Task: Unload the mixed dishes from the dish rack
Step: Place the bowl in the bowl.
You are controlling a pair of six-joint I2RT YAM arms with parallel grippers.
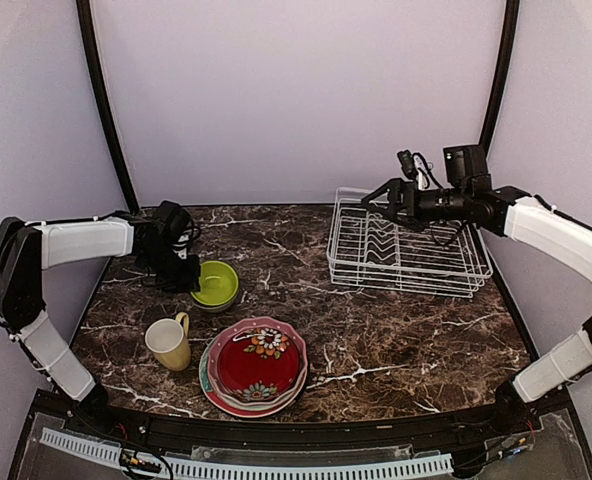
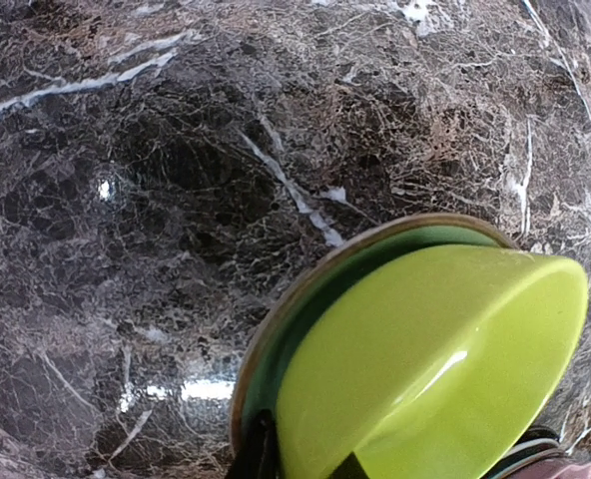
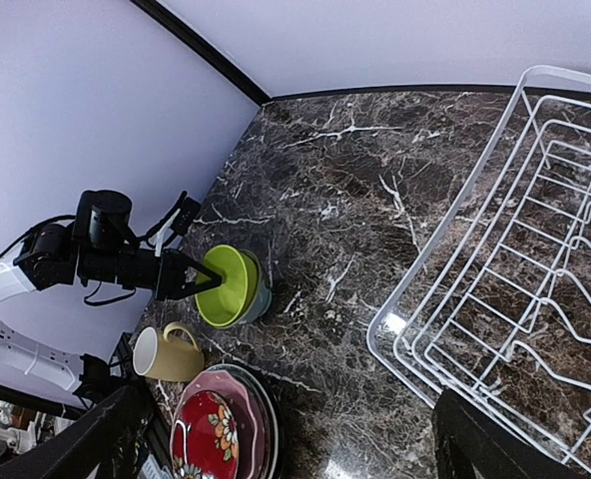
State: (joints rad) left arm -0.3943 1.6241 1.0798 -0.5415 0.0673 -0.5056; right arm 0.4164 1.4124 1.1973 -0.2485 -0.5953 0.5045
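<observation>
The dish rack (image 1: pixel 406 250), one only, stands at the right rear of the tabletop (image 1: pixel 396 340). Its long axis runs left to right. Above its left rear corner hangs the right end effector (image 1: pixel 386 196), fingers spread wide and grasping nothing. On the left stand one lime-green bowl (image 1: pixel 216 281), mouth up, nested in one teal vessel (image 2: pixel 310 304); one pale yellow mug (image 1: pixel 167 343), handle toward the rear; and one stack of plates (image 1: pixel 256 365) showing three rims. The left end effector (image 1: pixel 188 275) is opening around the bowl's rim, letting it go.

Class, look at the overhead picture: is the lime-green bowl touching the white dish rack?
Apart. The top view shows the lime-green bowl left of the dish rack, with a stretch of marble table showing between them.
</observation>
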